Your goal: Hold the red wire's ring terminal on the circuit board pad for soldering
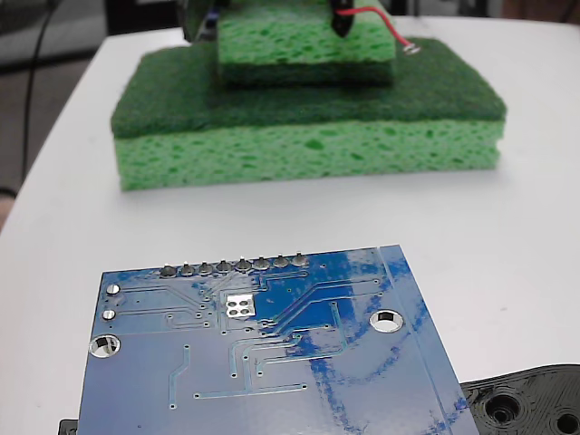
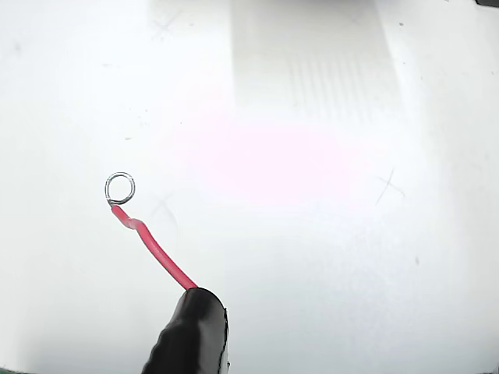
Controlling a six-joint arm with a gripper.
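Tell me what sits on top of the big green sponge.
A smaller green sponge lies on the big sponge. Over it, the red wire with its ring terminal reaches to the right. The frame's top edge cuts off whatever holds the wire.

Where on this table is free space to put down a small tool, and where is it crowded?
The widest bare patch is the white table between the green sponge and the circuit board. More room lies right of both. The bottom right is crowded, where the black plastic piece meets the board.

red wire (image 2: pixel 156 251), blue circuit board (image 1: pixel 362 381), green sponges (image 1: pixel 308 145)
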